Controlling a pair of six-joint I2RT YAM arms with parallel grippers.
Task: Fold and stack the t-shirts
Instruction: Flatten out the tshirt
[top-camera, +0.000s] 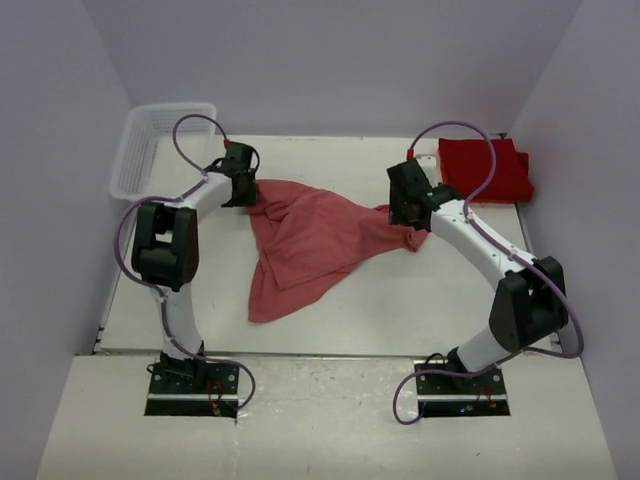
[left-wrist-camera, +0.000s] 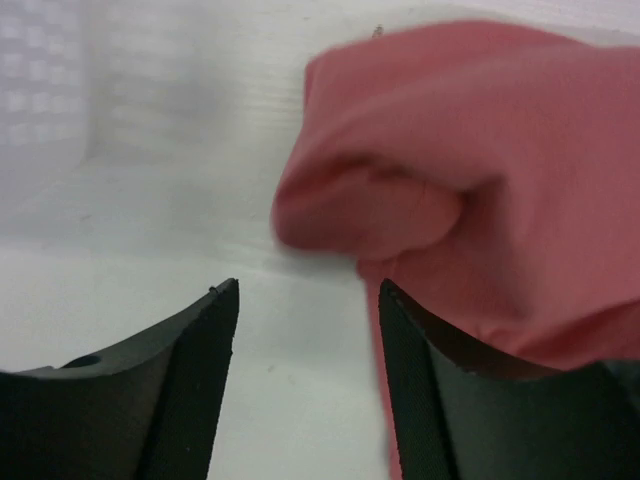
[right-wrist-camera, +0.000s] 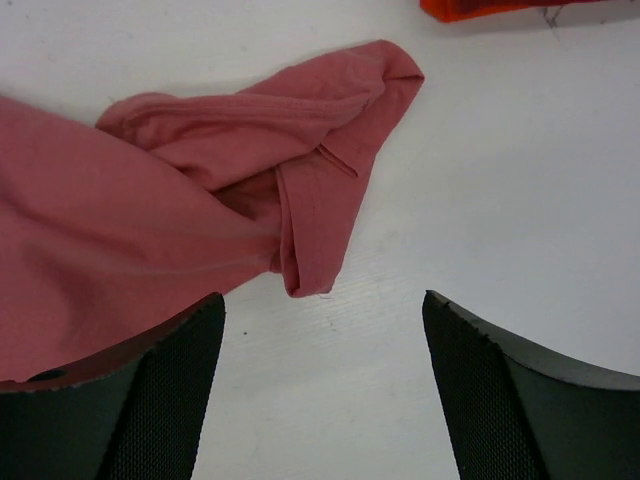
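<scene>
**Q:** What containers do you have, and what is in them?

**A:** Just one, a white mesh basket at the far left corner of the table, close to the wall. From above I see its mesh sides and floor. In my left wrist view it is only a pale blur.

**Q:** Where are the shirts?

**A:** Both lots are outside the basket. The faded salmon shirt lies rumpled in the middle of the table, stretched between my two grippers. The folded red shirts sit in a flat pile at the far right corner.

**Q:** And your grippers?

**A:** My left gripper is at the salmon shirt's far left corner with its jaws partly apart. Bare table shows between them. A bunched fold of cloth rests against the finger on the right of that view, but nothing is pinched. My right gripper is at the shirt's right end with its jaws wide apart over bare table. Cloth only laps the top edge of the finger on the left of that view, so it holds nothing.

**Q:** What is hard to make out?

**A:** I cannot count the shirts in the red pile. My right wrist view cuts it to a sliver at the top edge. From above, my grippers cover both ends of the salmon shirt.
</scene>
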